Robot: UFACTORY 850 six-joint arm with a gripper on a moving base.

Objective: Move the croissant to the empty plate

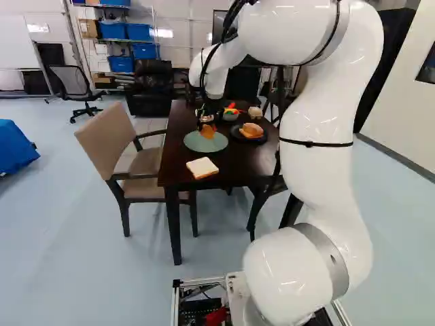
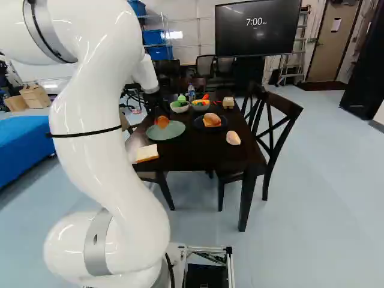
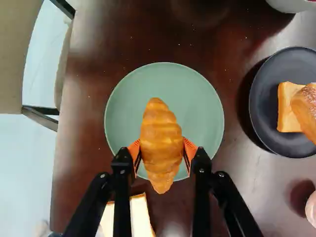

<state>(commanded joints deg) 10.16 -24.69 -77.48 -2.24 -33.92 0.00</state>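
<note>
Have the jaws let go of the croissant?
No, in the wrist view the orange pads touch the croissant from both sides, over the green plate.

Tan chair [image 1: 107, 139] beside the dark table [image 2: 201, 153], pale floor [image 1: 88, 238] below, blue bins [image 1: 113, 30] shelved behind, and the screen [image 2: 257, 36] is lit!

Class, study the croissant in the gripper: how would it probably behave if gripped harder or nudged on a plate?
The croissant is probably fairly stiff, since its ends show no sag beyond the orange pads. Its rounded, tapered body suggests it might rock or roll sideways. The ridged surface may help against slipping.
</note>
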